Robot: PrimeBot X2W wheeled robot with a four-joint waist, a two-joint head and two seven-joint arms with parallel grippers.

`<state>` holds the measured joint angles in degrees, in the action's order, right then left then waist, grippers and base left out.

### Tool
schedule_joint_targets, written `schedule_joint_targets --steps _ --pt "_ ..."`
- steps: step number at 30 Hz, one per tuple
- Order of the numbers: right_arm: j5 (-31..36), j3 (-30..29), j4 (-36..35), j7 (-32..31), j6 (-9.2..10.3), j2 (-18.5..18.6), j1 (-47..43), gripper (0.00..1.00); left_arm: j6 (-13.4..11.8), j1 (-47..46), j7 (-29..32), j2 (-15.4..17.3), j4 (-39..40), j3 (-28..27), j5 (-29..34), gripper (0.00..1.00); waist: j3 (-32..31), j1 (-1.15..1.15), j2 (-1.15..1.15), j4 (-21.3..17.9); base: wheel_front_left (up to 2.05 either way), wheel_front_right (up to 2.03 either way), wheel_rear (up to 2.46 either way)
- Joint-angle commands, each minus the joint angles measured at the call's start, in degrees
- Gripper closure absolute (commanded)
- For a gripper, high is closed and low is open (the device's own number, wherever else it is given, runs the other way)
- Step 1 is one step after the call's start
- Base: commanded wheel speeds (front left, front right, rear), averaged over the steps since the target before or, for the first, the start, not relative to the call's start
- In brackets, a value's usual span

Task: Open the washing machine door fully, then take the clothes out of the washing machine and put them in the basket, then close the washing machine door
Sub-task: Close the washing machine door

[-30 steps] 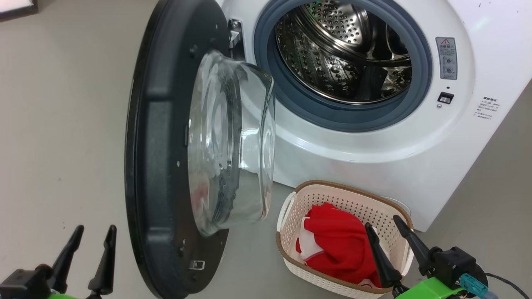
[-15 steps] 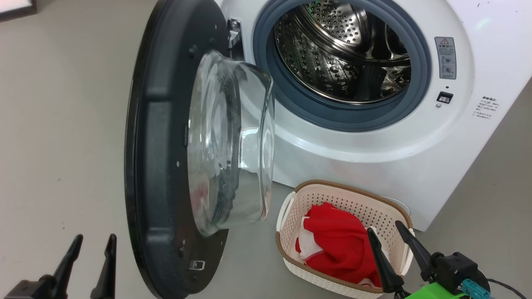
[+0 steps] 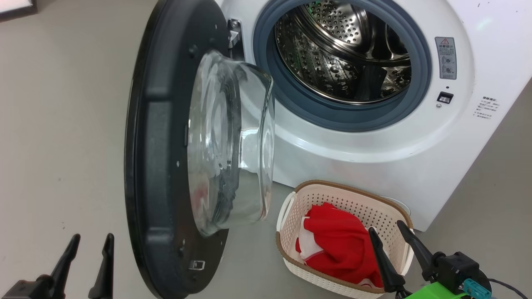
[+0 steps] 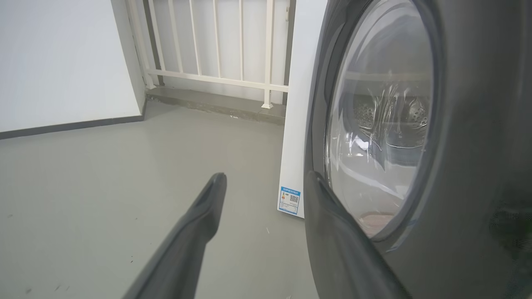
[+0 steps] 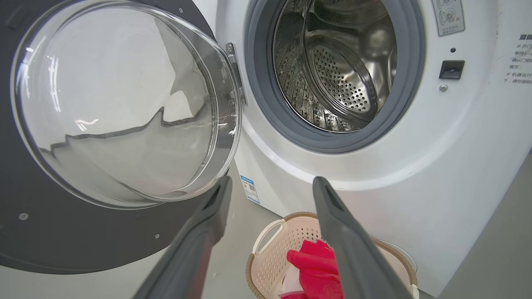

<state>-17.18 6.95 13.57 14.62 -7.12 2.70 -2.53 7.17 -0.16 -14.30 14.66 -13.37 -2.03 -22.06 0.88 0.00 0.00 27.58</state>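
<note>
1. The washing machine door stands swung open at the left of the washing machine, its glass bowl bulging toward the opening. The head view's upper edge cuts off the tops of both.
2. Perforated steel of the drum shows inside the grey-blue ring. The drum's upper part is out of frame.
3. The red-and-white clothes lie bunched in the basket, which sits on the grey floor just in front of the machine, right of the door's lower edge. The number of garments cannot be made out, and they hide the basket's bottom.
4. The right gripper hovers at the basket's near right corner, fingers apart and empty. They cover part of the rim and cloth.
5. The left gripper sits low at the lower left, fingers spread and empty, its body cut off by the bottom edge. Floor shows between it and the door.
6. In the left wrist view one finger overlaps the door's outer rim, and the glass shows the perforated drum through warped reflections.
7. In the right wrist view a small blue label sits low on the machine's front, its print too small to read.
</note>
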Motion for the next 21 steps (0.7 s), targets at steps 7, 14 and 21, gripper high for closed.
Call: schedule_joint_targets --steps 7,14,21 --pt "0.0 1.2 -1.2 0.4 -0.36 0.2 0.7 0.00 0.3 -2.2 -0.7 1.9 1.4 -2.5 -0.2 0.00 0.1 0.00 0.00 0.0 0.00 0.00 0.00" --pt "-0.1 1.3 -1.1 0.4 -0.36 0.2 0.8 0.00 0.3 -3.8 -0.7 3.1 0.8 -2.7 -2.7 1.00 0.2 0.00 0.00 0.0 0.00 0.00 0.00" --pt "-0.3 1.6 -1.0 0.4 -0.36 0.2 0.7 0.00 0.3 -6.3 -0.7 6.0 0.3 -0.7 -9.5 1.00 0.1 0.00 0.00 0.0 0.00 0.00 0.00"
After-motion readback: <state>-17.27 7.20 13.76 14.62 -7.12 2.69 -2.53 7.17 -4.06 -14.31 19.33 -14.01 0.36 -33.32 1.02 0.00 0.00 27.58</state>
